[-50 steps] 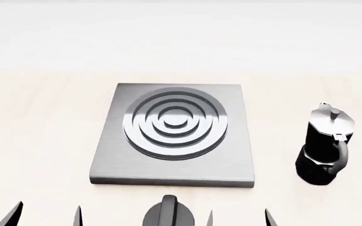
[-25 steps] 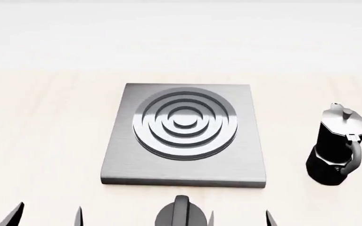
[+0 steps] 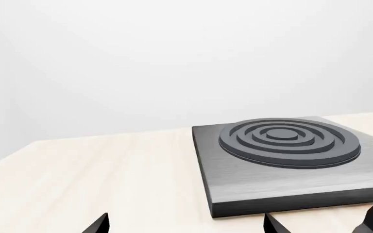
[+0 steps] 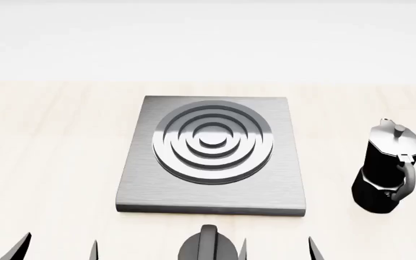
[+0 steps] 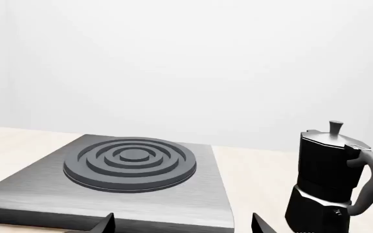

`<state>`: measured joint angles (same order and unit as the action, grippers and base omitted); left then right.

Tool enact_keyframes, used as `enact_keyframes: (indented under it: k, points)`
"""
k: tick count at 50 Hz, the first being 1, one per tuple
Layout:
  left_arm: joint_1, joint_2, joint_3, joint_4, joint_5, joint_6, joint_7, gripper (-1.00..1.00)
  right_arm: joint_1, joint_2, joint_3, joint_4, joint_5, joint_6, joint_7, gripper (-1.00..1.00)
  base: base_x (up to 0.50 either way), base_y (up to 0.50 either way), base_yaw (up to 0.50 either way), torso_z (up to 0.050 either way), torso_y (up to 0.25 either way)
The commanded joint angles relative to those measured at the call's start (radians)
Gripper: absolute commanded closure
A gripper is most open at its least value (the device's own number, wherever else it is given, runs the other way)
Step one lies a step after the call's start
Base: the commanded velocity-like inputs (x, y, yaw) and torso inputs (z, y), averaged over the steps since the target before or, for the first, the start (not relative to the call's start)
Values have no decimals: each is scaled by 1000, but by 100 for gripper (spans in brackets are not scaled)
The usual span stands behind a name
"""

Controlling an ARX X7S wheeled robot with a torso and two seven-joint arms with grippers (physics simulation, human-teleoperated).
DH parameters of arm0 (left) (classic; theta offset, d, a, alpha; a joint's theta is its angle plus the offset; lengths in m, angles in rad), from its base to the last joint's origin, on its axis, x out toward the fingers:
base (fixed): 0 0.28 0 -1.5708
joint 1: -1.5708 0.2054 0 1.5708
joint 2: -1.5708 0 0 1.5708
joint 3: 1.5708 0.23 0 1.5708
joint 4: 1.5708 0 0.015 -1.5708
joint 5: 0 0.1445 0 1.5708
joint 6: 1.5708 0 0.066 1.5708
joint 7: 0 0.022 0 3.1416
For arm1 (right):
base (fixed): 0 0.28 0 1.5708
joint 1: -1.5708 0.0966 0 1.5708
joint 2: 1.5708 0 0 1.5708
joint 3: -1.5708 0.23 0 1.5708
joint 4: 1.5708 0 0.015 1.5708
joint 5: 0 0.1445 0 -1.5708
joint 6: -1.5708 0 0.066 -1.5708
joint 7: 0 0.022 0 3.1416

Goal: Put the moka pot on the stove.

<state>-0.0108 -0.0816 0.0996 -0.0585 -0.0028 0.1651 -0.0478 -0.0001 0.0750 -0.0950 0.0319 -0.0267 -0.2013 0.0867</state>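
The moka pot [image 4: 387, 168] stands upright on the wooden table, to the right of the stove, handle toward me; it also shows in the right wrist view as the moka pot [image 5: 334, 179]. The stove [image 4: 143, 179] is a grey square plate with a ring burner, lying mid-table; the stove [image 3: 238, 187] and stove [image 5: 193, 204] show in both wrist views. My left gripper [image 4: 56, 250] is open near the table's front edge, left of the stove. My right gripper [image 4: 277, 250] is open in front of the stove's near right corner, well short of the pot. Nothing is between either pair of fingertips.
A round black dial knob [image 4: 208, 248] sits just in front of the stove's near edge, between my two grippers. Light wooden table [image 4: 49, 151] stretches to both sides; a plain white wall lies behind.
The view shifted left over the last second, so stove and pot moved right in the picture. In the last half second both grippers' fingertips edged slightly right, the left's a touch lower and the right's higher in the picture.
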Motion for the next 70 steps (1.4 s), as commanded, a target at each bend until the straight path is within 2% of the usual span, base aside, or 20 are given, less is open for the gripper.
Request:
enact_keyframes:
  k: [1,4,5,7,9,13,25,26,31,32,33,34,38,48,59,70]
  points:
    - [1,5,-6,-8,1,21,5,-100,-17,9,0,-75,-80,23,29,-100,0,0,0,0,0]
    - [1,1,-1,-9,-2,22,1,-100,-23,16,-7,-92,-94,30,37,-100,0,0,0,0,0]
    - [1,0,0,-8,-3,21,0,-100,10,23,4,-179,-79,153,8,-100,0,0,0,0,0]
    - [1,-3,4,-8,-8,19,1,-100,280,67,47,-458,-44,453,-91,-100,0,0,0,0,0]
    - [0,-5,7,-7,-11,18,-1,-100,284,69,47,-474,-46,712,-89,-100,0,0,0,0,0]
    - [0,-9,12,-7,-13,16,-7,-100,307,101,53,-403,-41,624,-99,-100,0,0,0,0,0]
    - [-1,-23,28,-5,-22,13,-26,-100,313,138,51,-471,-110,684,-57,-100,0,0,0,0,0]
    - [-2,-24,30,-5,-23,12,-26,-100,435,165,69,-403,-104,736,-78,-100,0,0,0,0,0]
    - [-2,-29,36,-5,-28,12,-30,-100,428,175,100,-429,-109,775,-65,-100,0,0,0,0,0]
    - [-2,-30,37,-5,-28,11,-31,-100,462,211,122,-438,-97,820,-99,-100,0,0,0,0,0]
    - [-2,-31,39,-5,-29,11,-32,-100,502,200,149,-457,-59,850,-118,-100,0,0,0,0,0]
    - [-3,-32,40,-5,-30,12,-33,-100,497,218,179,-467,-42,894,-139,-100,0,0,0,0,0]
    - [-3,-36,44,-5,-33,12,-37,-100,481,226,254,-442,3,882,-154,-100,0,0,0,0,0]
    - [-4,-43,54,-4,-40,10,-47,-100,499,242,331,-408,69,911,-193,-100,0,0,0,0,0]
    - [-5,-51,64,-3,-47,7,-58,-100,527,242,388,-287,163,920,-267,-100,0,0,0,0,0]
    - [-7,-59,74,-4,-51,11,-66,-100,567,268,370,-98,165,870,-302,-100,0,0,0,0,0]
